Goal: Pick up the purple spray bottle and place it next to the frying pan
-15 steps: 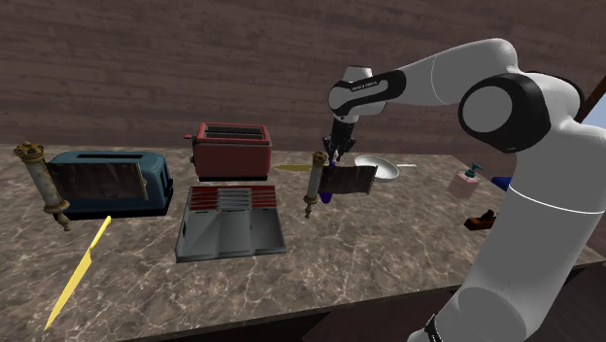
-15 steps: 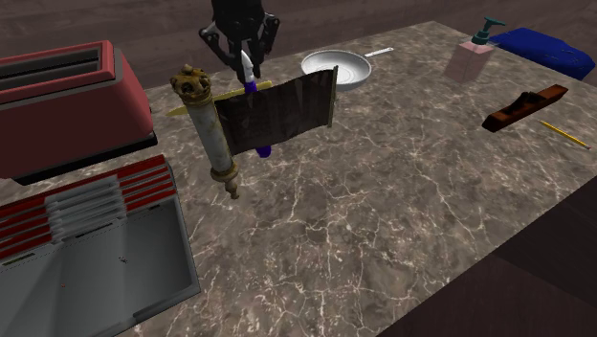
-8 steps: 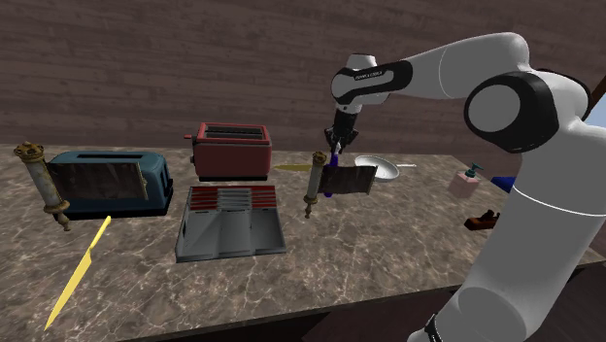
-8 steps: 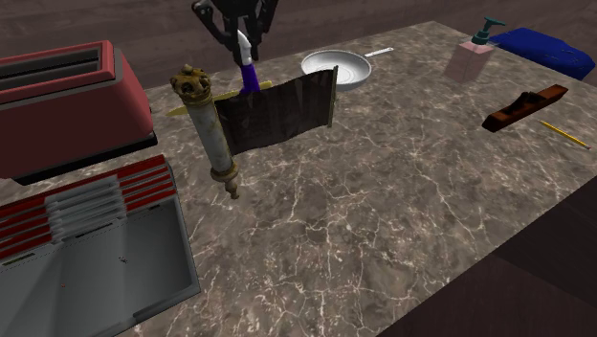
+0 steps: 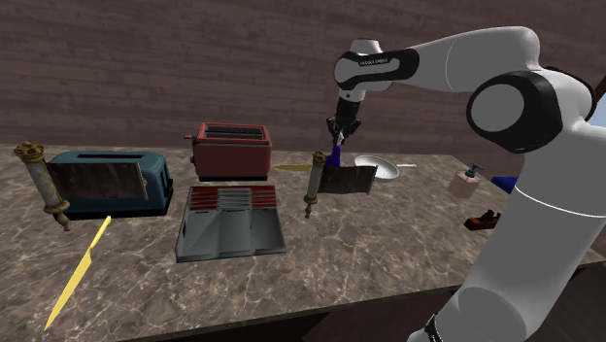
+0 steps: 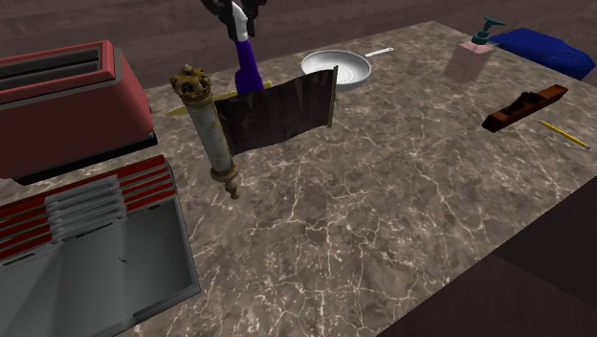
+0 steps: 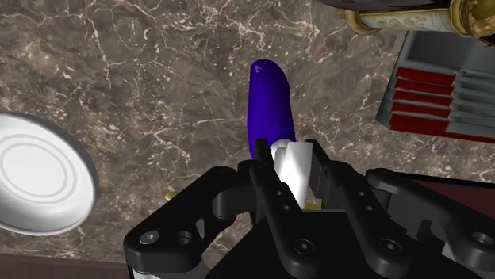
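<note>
Jaws nearly closed, clenched on the white head of the purple spray bottle [image 7: 270,107].

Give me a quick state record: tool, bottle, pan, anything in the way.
tool: shut on the spray bottle's white head
spray bottle: purple body hanging below the tool, near upright
frying pan: white, on the counter, apart from the bottle
scroll: partly unrolled, hides the bottle's base in the second exterior view
task step: bottle not yet set beside the pan
</note>
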### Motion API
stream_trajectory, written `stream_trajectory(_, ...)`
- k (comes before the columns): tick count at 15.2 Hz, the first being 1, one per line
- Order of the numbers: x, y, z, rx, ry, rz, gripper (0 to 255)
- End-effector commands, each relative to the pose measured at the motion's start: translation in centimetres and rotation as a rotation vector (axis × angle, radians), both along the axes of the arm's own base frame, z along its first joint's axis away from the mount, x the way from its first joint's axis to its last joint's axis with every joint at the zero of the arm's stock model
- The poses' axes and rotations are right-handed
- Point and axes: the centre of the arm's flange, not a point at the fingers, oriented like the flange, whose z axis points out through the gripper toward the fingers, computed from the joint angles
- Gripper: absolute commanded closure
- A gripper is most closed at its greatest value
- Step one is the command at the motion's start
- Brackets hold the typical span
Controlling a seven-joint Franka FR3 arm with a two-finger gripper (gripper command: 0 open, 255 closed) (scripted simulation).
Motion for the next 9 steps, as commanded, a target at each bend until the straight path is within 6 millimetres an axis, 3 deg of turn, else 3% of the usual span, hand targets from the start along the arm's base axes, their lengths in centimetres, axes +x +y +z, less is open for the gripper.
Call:
stream_trajectory(1, -0.1, 0.1, 1.2, 0.0, 0.0, 0.0, 255)
stream_trajectory(6, -0.1, 0.1, 3.5, 0.0, 0.0, 0.0, 255)
stream_trajectory(9, -1.8, -3.5, 3.5, 0.0, 0.0, 0.0, 255)
